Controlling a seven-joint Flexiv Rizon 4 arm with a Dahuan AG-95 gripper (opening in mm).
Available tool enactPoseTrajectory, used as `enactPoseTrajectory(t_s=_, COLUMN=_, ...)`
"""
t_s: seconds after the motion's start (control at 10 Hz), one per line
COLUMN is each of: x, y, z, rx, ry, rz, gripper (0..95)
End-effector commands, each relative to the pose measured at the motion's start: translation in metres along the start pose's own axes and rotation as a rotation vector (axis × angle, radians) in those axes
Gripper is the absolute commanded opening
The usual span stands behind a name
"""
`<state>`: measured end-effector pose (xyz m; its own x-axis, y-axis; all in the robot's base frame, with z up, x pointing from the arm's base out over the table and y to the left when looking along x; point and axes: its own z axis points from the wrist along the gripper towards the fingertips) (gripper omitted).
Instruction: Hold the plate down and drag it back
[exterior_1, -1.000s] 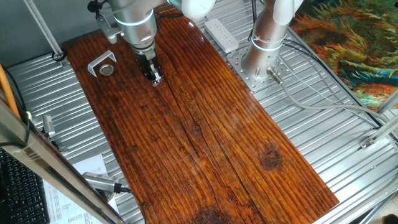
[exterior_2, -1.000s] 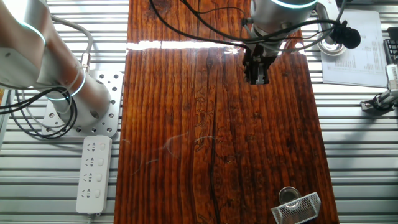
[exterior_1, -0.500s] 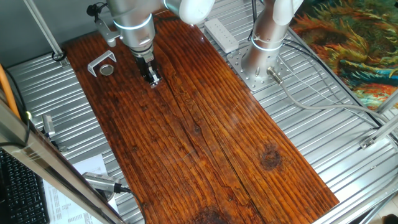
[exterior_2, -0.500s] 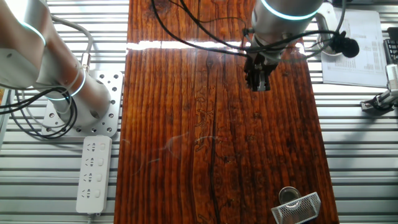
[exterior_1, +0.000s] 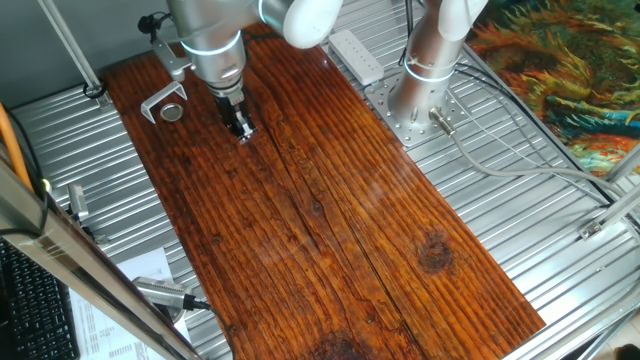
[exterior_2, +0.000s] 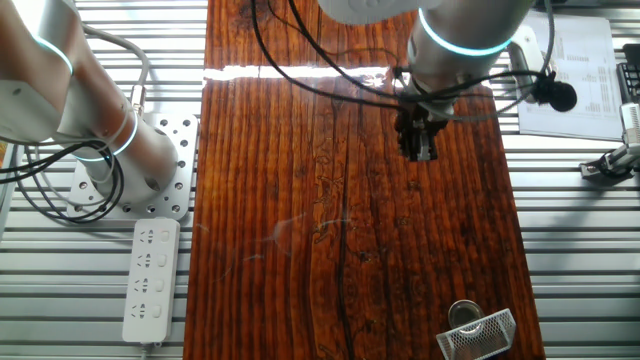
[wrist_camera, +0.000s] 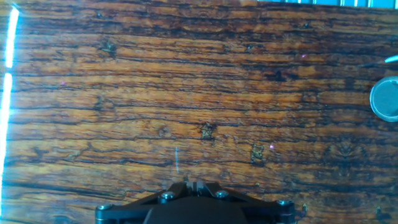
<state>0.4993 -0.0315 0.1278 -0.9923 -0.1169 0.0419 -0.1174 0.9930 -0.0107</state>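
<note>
Here the long brown wood-grain bench lies bare over most of its length, its edges meeting ribbed metal decking on both sides — broad open room ahead of the fingers. At the left in one fixed view, the small round silvery metal plate lies flat near the bench's far corner, just beside the grey U-shaped metal bracket, which stands around its far side. The black two-finger gripper points down at the wood to the plate's right, apart from it, with nothing between them. The fingers look pressed together, empty. In the hand view the plate sits at the right edge. A white power strip lies off the bench.
</note>
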Motion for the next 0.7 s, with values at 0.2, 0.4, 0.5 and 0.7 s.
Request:
enactPoseTrajectory(t_s=0.2, x=0.003, y=-0.009, z=0.006, rx=0.023, ry=0.018, rz=-0.015, gripper=0.0)
enactPoseTrajectory(t_s=0.4, x=0.003, y=-0.015, z=0.012, rx=0.032, ry=0.029, rz=-0.038, gripper=0.0)
enactPoseTrajectory(t_s=0.5, x=0.004, y=-0.018, z=0.015, rx=0.032, ry=0.032, rz=-0.046, gripper=0.0)
enactPoseTrajectory(t_s=0.7, x=0.006, y=-0.026, z=0.023, rx=0.031, ry=0.036, rz=-0.064, gripper=0.0)
